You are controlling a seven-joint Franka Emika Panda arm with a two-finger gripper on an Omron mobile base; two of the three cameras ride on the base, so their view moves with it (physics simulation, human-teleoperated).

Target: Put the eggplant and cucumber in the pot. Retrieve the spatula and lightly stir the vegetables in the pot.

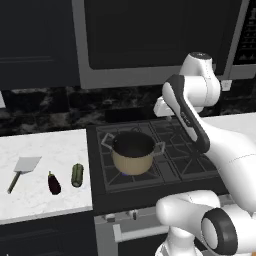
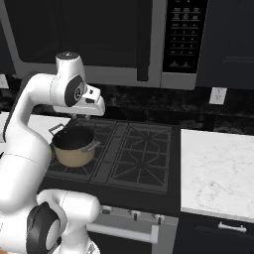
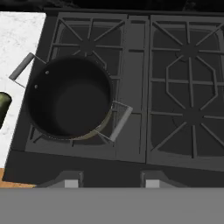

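Item 1: round tan-beige pot (image 1: 133, 154) with dark inside, steel rim and two looped steel handles. It stands on the front left burner of the black stove (image 1: 170, 150); the hand view shows its inside empty.

Item 2: small, glossy, dark purple eggplant (image 1: 54, 183), lying on the white marble desk (image 1: 45, 150) left of the stove.

Item 3: stubby olive-green cucumber (image 1: 77, 175), just beside the eggplant, on its stove side, apart from it.

Item 4: spatula (image 1: 22, 171) with flat grey metal blade on a thin dark handle, near the eggplant, on its far side from the stove.

Item 5: your jaws, raised above the stove near the pot, holding nothing; the two tips stand apart in the hand view, but how widely spread cannot be told.

Status: by my reading, step one, not yet begun. Next, you swing left over the desk, descend on one vegetable, and pinch it across its short width.
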